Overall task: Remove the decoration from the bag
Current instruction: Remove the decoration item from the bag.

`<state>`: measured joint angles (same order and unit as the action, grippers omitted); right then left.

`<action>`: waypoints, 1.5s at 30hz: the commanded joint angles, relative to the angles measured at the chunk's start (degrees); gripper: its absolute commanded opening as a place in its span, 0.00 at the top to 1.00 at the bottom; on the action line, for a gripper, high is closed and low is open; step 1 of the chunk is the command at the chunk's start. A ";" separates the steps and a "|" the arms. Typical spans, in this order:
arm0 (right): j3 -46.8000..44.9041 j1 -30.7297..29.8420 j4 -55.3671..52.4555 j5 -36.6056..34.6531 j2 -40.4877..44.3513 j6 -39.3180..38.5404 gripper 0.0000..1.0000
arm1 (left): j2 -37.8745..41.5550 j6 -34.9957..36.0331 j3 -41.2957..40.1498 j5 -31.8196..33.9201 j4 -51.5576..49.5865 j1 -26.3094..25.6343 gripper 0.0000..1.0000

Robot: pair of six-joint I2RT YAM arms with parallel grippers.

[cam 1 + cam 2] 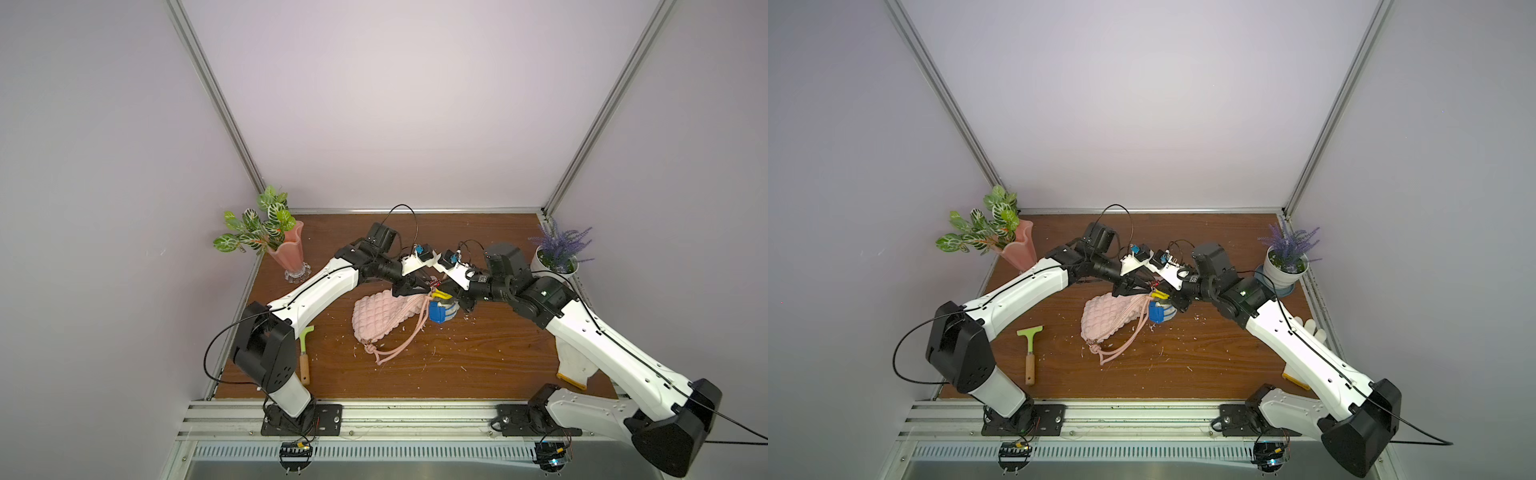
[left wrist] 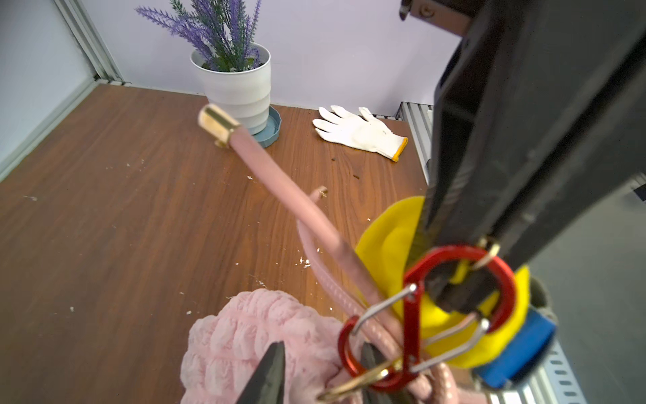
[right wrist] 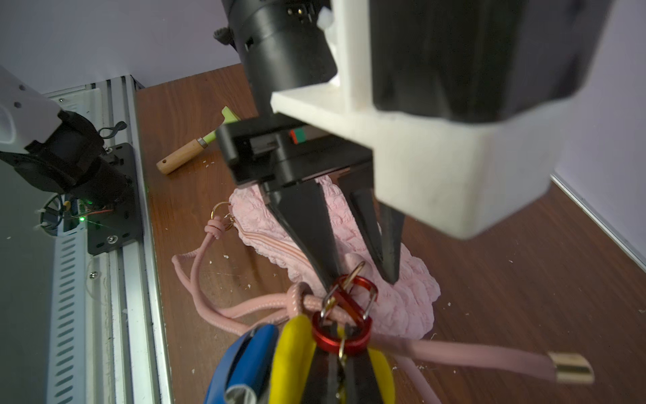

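the decoration (image 1: 440, 312) is pinched at its red carabiner (image 2: 410, 325) by the clenched right gripper (image 2: 452, 302), frame centre; the left gripper (image 3: 360, 276) is parted over the bag (image 1: 376, 318).

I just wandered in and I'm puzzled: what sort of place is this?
Most likely a robot test booth: a left arm and right arm bolted to a metal rail, plain walls around a small wooden table, and props like a pink bag and potted lavender.

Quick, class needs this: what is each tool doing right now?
Left tool: open, tips by the red clip of the decoration, gripping nothing.
Right tool: shut on the red clip.
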<state>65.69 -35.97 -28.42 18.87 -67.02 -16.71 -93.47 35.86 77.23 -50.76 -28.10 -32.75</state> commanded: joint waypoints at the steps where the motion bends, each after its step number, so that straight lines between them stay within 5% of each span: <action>1: -0.02 -0.10 3.33 -0.33 2.17 -0.43 1.00 | 1.63 0.28 -0.77 -0.63 -0.51 -1.26 0.73; 9: -1.80 0.19 1.59 -1.92 3.71 -0.06 1.00 | 4.17 -0.83 -1.94 6.22 -0.47 0.44 0.99; 18: -9.62 0.14 2.30 -0.94 6.11 1.77 0.92 | 5.58 -1.14 -0.88 11.32 -0.52 2.09 1.00; 32: -18.10 -0.65 18.98 5.03 6.11 8.60 0.77 | 5.58 -1.18 2.17 11.92 -0.40 1.64 1.00; 45: -26.08 -1.59 35.59 2.54 5.50 16.71 0.55 | 6.27 -1.70 3.68 12.01 -0.53 1.05 1.00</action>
<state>40.56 -37.12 -0.62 21.91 -62.08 -3.88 -88.73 34.74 78.15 -38.54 -29.28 -31.86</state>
